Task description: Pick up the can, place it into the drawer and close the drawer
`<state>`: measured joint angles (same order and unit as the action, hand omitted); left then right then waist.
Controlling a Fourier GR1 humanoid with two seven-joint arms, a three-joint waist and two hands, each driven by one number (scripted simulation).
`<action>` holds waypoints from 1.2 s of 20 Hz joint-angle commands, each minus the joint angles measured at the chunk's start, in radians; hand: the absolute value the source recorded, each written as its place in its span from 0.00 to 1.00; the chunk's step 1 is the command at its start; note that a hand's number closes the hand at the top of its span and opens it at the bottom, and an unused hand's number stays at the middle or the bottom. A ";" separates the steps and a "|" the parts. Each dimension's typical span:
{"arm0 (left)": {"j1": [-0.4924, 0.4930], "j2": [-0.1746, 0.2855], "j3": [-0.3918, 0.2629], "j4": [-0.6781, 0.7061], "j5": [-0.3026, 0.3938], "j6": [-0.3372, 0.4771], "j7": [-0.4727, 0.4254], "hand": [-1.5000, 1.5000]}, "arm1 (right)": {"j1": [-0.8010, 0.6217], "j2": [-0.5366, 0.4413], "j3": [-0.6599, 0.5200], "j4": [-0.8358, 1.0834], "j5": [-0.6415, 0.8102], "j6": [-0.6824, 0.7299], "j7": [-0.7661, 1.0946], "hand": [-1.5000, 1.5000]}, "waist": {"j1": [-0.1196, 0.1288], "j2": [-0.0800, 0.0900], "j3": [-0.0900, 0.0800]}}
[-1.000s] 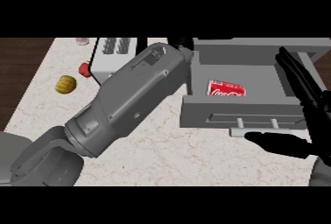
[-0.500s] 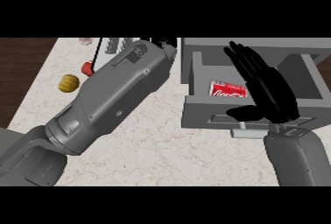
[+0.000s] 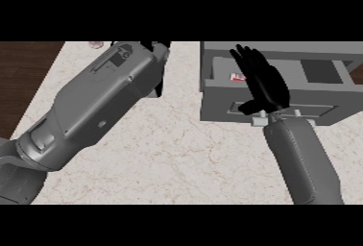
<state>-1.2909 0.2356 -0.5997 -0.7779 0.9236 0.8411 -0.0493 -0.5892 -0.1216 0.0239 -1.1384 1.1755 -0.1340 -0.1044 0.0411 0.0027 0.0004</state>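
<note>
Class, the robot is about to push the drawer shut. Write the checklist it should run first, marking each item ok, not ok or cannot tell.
1. Red can inside the open grey drawer: ok, a red sliver shows beside the hand.
2. Black right hand free of the can: ok, fingers straight, above the drawer.
3. Can sits below the drawer's rim: cannot tell, the hand hides most of it.
4. Black left hand out of the drawer's path: ok, it is over the pale marble counter, left of the drawer.
5. Drawer shut: not ok, its inside shows.

Can [image 3: 236, 76] now (mostly) behind right hand [image 3: 268, 89]
</note>
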 commanded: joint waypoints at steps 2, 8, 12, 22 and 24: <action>0.058 0.091 -0.003 -0.113 -0.026 0.005 0.068 0.00 | -0.068 -0.018 -0.037 0.236 0.053 -0.137 -0.030 0.00 | 0.006 -0.002 0.000; 0.055 0.129 0.026 -0.134 -0.043 -0.032 0.096 0.00 | -0.203 -0.006 -0.089 0.458 0.094 -0.319 -0.026 0.00 | 0.004 0.011 0.001; 0.118 0.121 0.020 -0.209 -0.053 -0.002 0.090 0.00 | -0.253 -0.044 -0.140 0.572 0.083 -0.377 -0.049 0.00 | 0.025 0.016 0.002; 0.163 0.154 0.008 -0.310 -0.102 0.043 0.138 0.00 | -0.399 -0.041 -0.189 0.783 0.113 -0.560 -0.039 0.00 | 0.041 0.022 0.002; 0.167 0.199 0.017 -0.339 -0.096 -0.007 0.152 0.00 | -0.443 -0.076 -0.210 0.807 0.103 -0.561 -0.045 0.00 | 0.057 0.025 0.002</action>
<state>-1.1441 0.4034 -0.5854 -1.0734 0.8332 0.8546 0.0876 -0.9907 -0.1810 -0.1563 -0.4038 1.2852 -0.6388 -0.1475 0.0803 0.0157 -0.0040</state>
